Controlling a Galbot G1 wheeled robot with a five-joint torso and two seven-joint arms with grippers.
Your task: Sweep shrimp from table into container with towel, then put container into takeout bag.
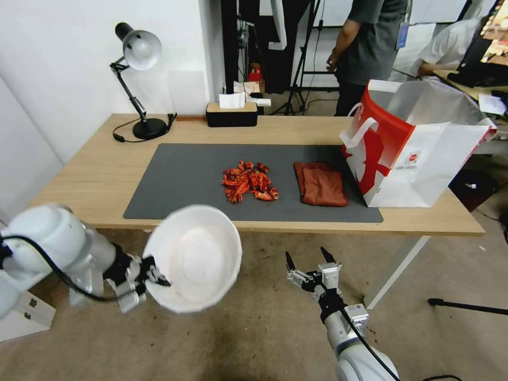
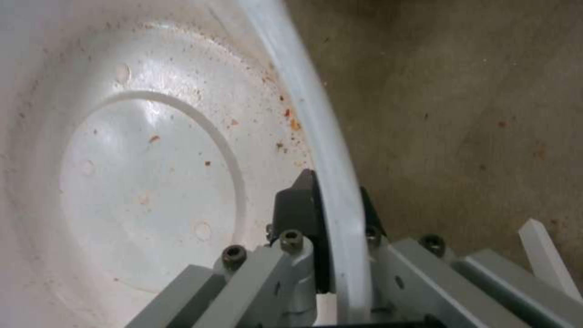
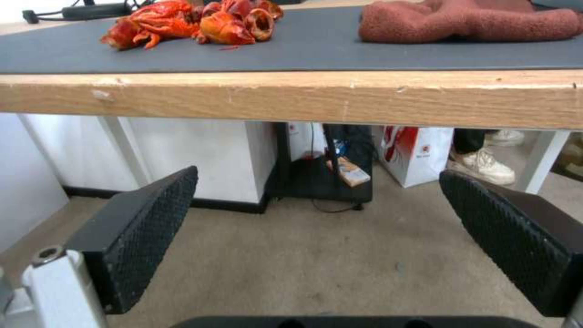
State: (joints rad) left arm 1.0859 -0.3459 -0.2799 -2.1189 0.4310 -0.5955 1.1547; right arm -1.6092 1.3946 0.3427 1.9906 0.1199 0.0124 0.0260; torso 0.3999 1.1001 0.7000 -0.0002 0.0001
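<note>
While the shrimp (image 1: 250, 181) lie in a heap on the mat (image 1: 180, 180), we judge the sweeping has not begun, so nearly the whole task is ahead of us. Our left gripper (image 1: 151, 279) has the bowl (image 1: 193, 258) by its rim, jaws closed on the thin wall with one pad inside and one outside, as the left wrist view shows (image 2: 328, 214). We hold the bowl in the air before the table (image 1: 95, 174), short of its near edge and about level with the top, tipped so its mouth faces up toward our head camera. Inside it is empty apart from small orange specks and stains on the white floor and wall.

Our right gripper (image 1: 312, 264) hangs before the table's near edge too, about level with the top, with its jaws spread wide and nothing between them; its ribbed black pads (image 3: 145, 232) frame the space under the table.

The towel (image 1: 320, 183) lies on the mat just to the right of the shrimp, apart from them, a rust-brown fuzzy cloth folded roughly flat. The shrimp are bright red-orange, curled and glossy, packed in a loose pile. The bag (image 1: 418, 153) stands at the table's right end, beside the towel, open at the top with silvery lining showing, red and white sides, a white handle hanging outward.

As we see it, what remains is taking the towel, sweeping, and bagging the bowl.
</note>
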